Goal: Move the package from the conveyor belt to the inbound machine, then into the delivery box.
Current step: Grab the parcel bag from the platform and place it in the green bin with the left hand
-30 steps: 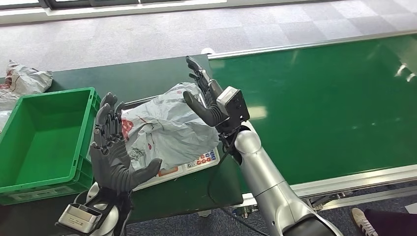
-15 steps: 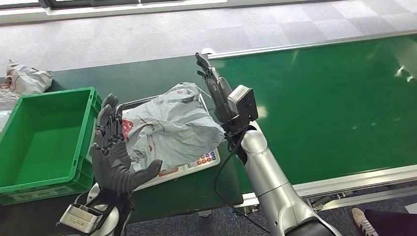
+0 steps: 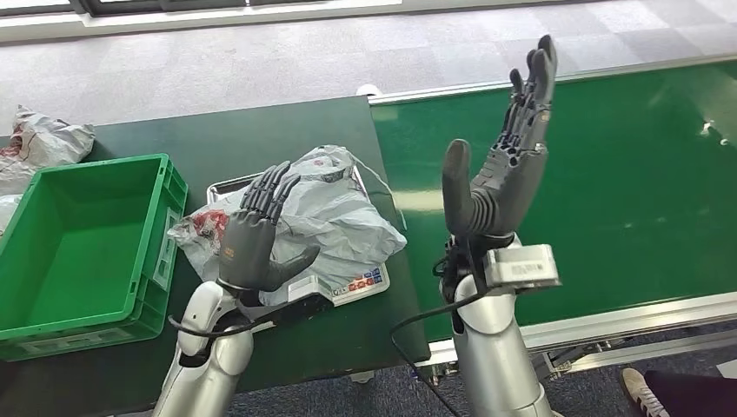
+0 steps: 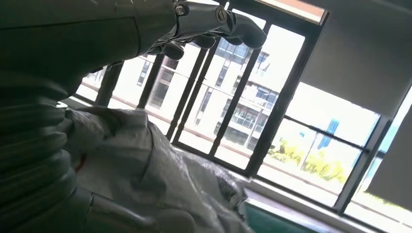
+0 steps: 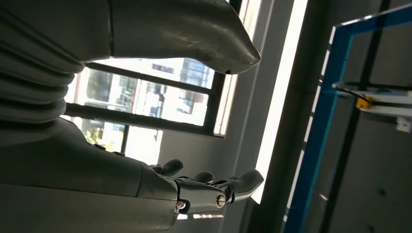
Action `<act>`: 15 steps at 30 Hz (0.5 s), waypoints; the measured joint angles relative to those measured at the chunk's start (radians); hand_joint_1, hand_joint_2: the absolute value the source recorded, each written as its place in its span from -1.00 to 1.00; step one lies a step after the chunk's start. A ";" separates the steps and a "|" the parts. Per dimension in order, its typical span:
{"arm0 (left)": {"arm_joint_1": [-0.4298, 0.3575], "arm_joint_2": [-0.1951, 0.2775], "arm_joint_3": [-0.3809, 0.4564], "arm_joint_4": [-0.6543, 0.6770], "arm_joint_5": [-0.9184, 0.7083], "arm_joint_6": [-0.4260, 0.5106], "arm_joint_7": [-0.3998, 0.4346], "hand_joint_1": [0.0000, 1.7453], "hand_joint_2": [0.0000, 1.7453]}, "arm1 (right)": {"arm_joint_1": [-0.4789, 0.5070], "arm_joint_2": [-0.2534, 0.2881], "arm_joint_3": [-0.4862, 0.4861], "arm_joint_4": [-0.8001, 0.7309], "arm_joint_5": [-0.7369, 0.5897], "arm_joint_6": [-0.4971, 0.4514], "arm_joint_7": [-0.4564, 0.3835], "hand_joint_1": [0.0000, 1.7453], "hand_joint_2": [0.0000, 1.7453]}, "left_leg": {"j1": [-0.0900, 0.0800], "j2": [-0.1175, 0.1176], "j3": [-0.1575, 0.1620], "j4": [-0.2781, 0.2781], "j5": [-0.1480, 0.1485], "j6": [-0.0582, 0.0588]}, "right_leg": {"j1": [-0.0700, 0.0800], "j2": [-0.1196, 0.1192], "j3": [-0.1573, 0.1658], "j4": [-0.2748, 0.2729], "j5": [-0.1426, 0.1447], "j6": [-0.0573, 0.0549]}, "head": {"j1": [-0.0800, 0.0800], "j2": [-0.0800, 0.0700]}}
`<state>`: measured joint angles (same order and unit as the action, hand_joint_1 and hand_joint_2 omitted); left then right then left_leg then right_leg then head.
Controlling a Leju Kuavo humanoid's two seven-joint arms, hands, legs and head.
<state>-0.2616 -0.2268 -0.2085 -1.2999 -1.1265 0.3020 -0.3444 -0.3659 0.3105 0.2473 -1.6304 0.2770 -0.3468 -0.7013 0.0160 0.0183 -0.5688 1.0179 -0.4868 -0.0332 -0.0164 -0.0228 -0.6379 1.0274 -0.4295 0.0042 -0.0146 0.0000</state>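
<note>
The right hand point(image 3: 504, 165) is raised over the conveyor belt point(image 3: 608, 174), fingers straight and spread, holding nothing. The left hand point(image 3: 256, 234) hovers just over the package point(image 3: 335, 217), fingers apart and empty. The package is a crumpled grey plastic mailer bag with red print, lying on the inbound machine point(image 3: 361, 285), a flat scale with coloured buttons. To the left, the green delivery box point(image 3: 165, 217) stands with nothing visible inside.
</note>
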 joint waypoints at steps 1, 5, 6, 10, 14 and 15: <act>-0.041 0.001 -0.001 0.072 -0.043 -0.004 0.026 -1.00 1.00 | 0.016 -0.004 0.018 -0.045 0.013 -0.026 0.000 -1.00 1.00 | 0.000 0.001 0.000 0.000 0.000 0.000 | 0.000 0.000 0.000 0.000 0.000 0.000 | 0.000 0.000; -0.160 0.002 -0.019 0.300 -0.134 -0.038 0.077 -1.00 1.00 | 0.048 -0.022 0.080 -0.150 0.027 -0.086 0.001 -1.00 1.00 | 0.000 0.004 0.001 0.000 0.000 0.000 | 0.000 0.003 0.000 0.000 0.002 0.000 | 0.000 0.000; -0.177 0.001 -0.025 0.338 -0.145 -0.044 0.084 -1.00 1.00 | 0.050 -0.026 0.088 -0.160 0.027 -0.094 0.001 -1.00 1.00 | 0.000 0.004 0.002 0.000 0.001 0.000 | 0.000 0.003 0.000 0.000 0.002 -0.001 | 0.000 0.000; -0.214 0.000 -0.049 0.436 -0.176 -0.064 0.110 -1.00 1.00 | 0.048 -0.035 0.102 -0.169 0.021 -0.107 0.002 -1.00 1.00 | 0.000 0.004 0.002 0.000 0.001 0.000 | 0.000 0.004 0.000 0.000 0.002 -0.001 | 0.000 0.000; -0.226 0.000 -0.064 0.496 -0.184 -0.097 0.111 0.00 1.00 | 0.046 -0.040 0.104 -0.169 0.027 -0.106 0.003 -1.00 1.00 | 0.000 0.004 0.002 0.000 0.001 0.000 | 0.000 0.004 0.000 0.000 0.002 -0.001 | 0.000 0.000; -0.229 0.000 -0.068 0.507 -0.186 -0.108 0.110 0.50 1.00 | 0.045 -0.040 0.105 -0.169 0.031 -0.104 0.003 -1.00 1.00 | 0.000 0.004 0.001 0.000 0.001 0.000 | 0.000 0.004 0.000 0.000 0.002 -0.001 | 0.000 0.000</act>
<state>-0.4906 -0.2272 -0.2762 -0.7928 -1.3121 0.1938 -0.2342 -0.3206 0.2701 0.3521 -1.7996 0.3079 -0.4506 -0.6985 0.0160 0.0218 -0.5674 1.0178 -0.4860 -0.0333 -0.0164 -0.0191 -0.6376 1.0276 -0.4278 0.0036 -0.0148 0.0000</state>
